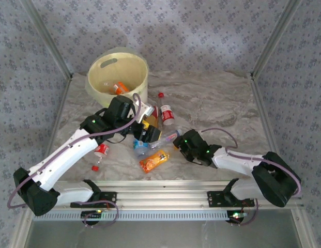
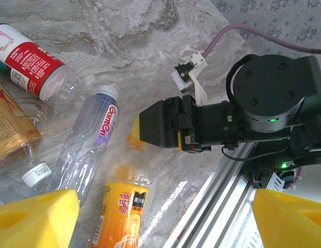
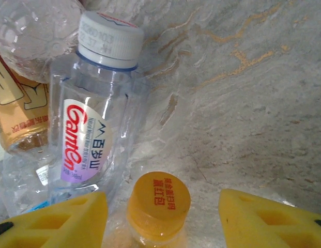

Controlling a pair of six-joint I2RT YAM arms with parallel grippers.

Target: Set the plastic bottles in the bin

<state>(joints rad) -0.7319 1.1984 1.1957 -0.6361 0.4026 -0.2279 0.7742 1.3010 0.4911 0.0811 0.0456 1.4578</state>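
Nearest the arm bases, one orange bottle [image 1: 154, 160] lies on the desk [image 1: 217, 103]. The right end effector [image 3: 163, 194] straddles its orange cap [image 3: 158, 199] — the two yellow pads [image 3: 57, 219] stand apart with a gap on each side, gripping nothing. Off to the left lies one more: a small red-capped bottle [image 1: 95, 167]. Just beyond the orange bottle are one clear Ganten bottle [image 2: 93, 137] and one crushed clear bottle [image 2: 36, 174] with a pale cap. The left end effector [image 2: 165, 199] hangs over this cluster, jaws wide apart and empty. Farther on lie one golden-labelled bottle [image 2: 10, 129] and one red-labelled bottle [image 1: 166, 112] with a red cap — six on the desk by my count. At the far left stands the single bin [image 1: 134, 67], with two bottles [image 1: 120, 87] visible inside.
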